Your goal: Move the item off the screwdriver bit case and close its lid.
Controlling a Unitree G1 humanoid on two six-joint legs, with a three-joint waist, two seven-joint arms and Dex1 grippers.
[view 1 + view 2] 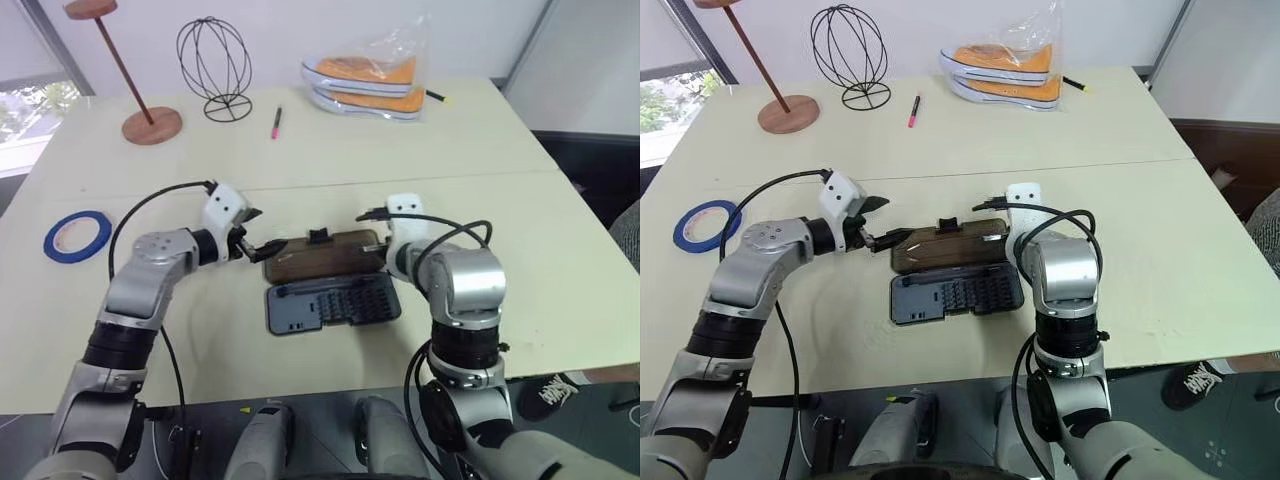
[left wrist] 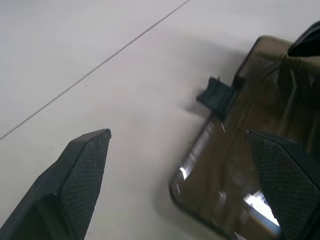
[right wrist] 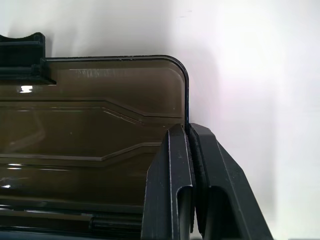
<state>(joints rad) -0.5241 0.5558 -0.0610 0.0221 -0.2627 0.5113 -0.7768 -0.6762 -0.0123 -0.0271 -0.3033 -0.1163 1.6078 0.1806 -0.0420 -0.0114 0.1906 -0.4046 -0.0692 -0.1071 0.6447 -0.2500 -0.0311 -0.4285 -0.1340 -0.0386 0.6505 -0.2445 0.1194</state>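
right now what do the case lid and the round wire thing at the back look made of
Lid: smoky-brown translucent plastic, glossy; it throws bright glints and has moulded ridges. Wire globe: thin black wire, probably metal, bent into open hoops on a ring base.

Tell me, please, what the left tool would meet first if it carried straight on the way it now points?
Probably the near corner of the translucent smoky-brown plastic lid: the open left tool points at that end, one finger already over it. Depth is uncertain.
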